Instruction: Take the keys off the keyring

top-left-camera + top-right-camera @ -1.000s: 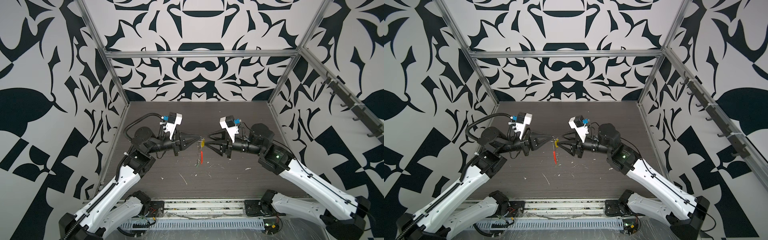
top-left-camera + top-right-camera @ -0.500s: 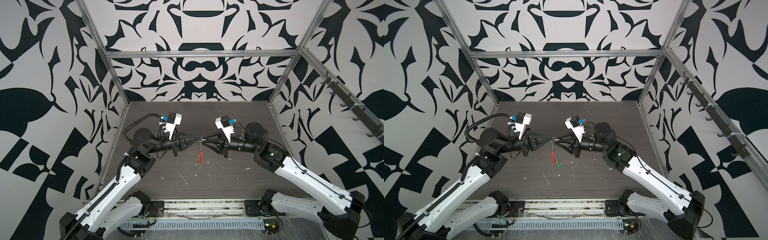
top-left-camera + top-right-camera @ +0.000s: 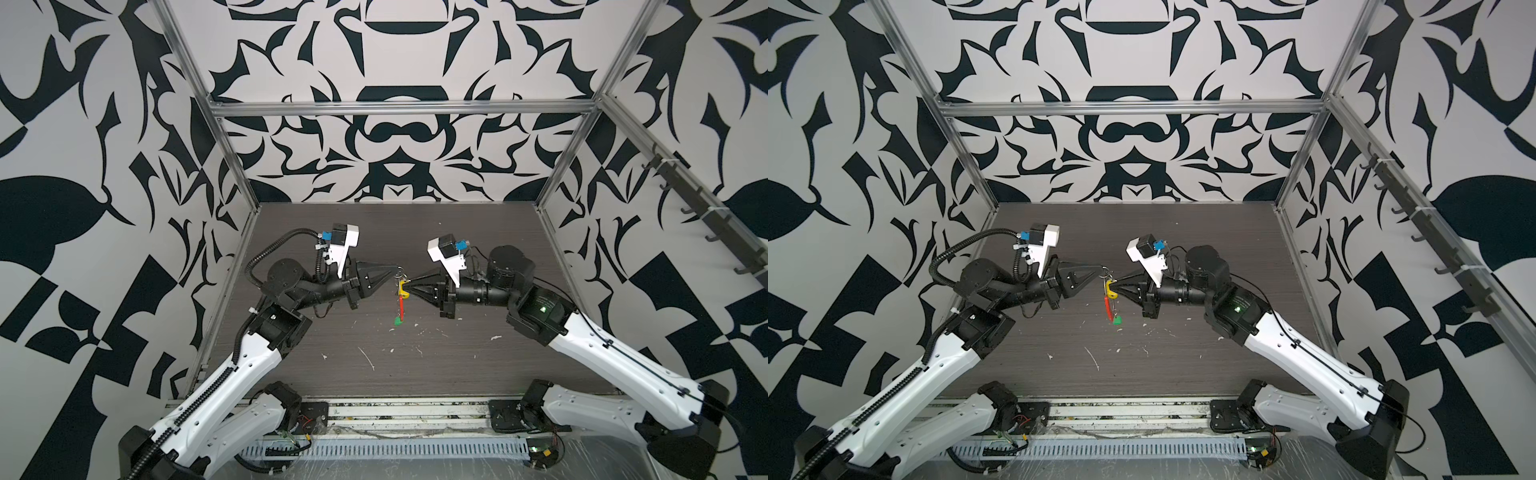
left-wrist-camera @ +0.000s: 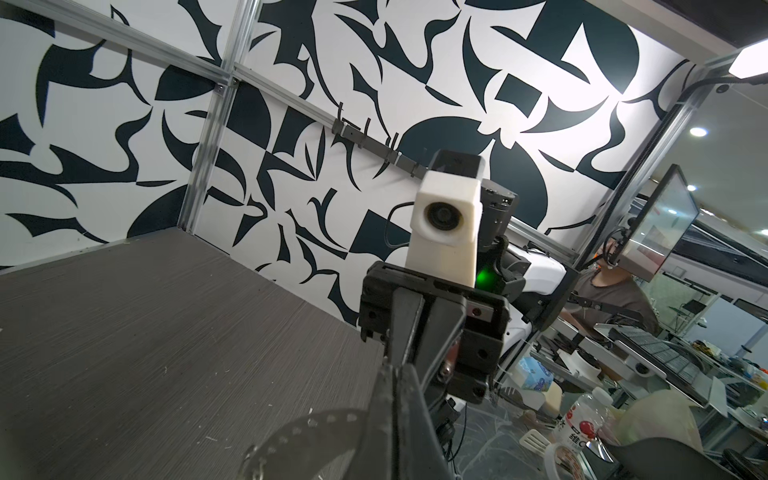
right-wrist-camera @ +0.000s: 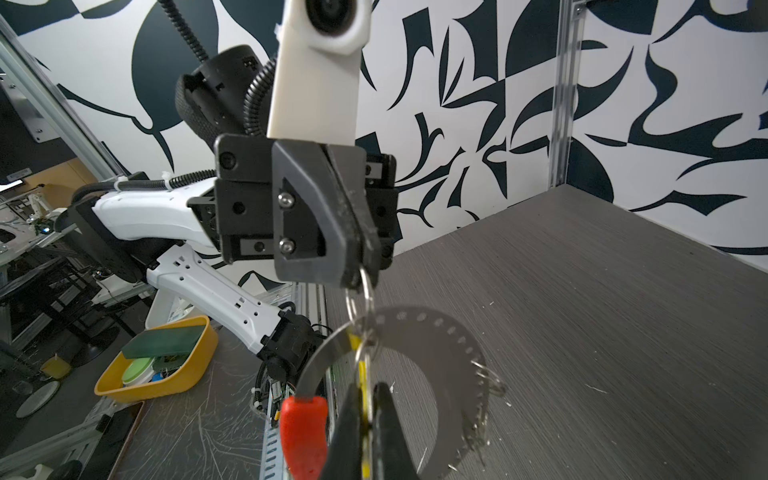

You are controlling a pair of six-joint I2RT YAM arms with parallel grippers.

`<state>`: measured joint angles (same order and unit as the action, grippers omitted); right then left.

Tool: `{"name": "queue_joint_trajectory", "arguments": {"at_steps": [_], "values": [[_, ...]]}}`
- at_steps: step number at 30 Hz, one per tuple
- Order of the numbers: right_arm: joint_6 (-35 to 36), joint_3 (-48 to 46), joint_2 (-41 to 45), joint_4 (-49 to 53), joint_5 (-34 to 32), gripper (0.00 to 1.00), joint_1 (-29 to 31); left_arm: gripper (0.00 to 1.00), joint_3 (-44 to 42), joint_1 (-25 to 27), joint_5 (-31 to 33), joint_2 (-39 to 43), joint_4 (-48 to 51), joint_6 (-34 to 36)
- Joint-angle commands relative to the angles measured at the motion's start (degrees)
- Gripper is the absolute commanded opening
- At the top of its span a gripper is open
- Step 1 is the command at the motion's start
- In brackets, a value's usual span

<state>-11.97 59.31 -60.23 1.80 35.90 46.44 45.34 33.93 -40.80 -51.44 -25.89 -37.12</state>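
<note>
In both top views my left gripper pointed in from 9 o'clock above the middle of the table. The keyring hung in the air from it, edge-on in those views. My left jaws were pressed together on a small silver ring at its 12 o'clock. The red sleeve trailed toward 6 o'clock.

My right gripper pointed in from 3 o'clock, with its tips just beside the left ones. It was clamped on the yellow key. In the right wrist view that key's yellow strip sat squeezed between my two black fingers.

The green key dangled at the keyring's 6 o'clock, below the sleeve. Whether it touched the table I could not tell. White flecks lay scattered on the table toward 6 o'clock of it.
</note>
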Motion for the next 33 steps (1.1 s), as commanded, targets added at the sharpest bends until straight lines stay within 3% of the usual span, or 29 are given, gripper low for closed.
{"name": "queue_joint_trajectory", "arguments": {"at_steps": [1, 33], "values": [[2.81, 2.73, -0.75, 1.92, 0.05, 0.00, 1.74, 0.00, -0.56, 0.04, 2.91, 0.82, -4.71, -1.10], [2.85, 0.51, 0.53, 2.95, -5.09, 0.02, 3.48, 0.00, -2.09, 0.08, 0.90, 1.03, -2.52, 0.47]]}}
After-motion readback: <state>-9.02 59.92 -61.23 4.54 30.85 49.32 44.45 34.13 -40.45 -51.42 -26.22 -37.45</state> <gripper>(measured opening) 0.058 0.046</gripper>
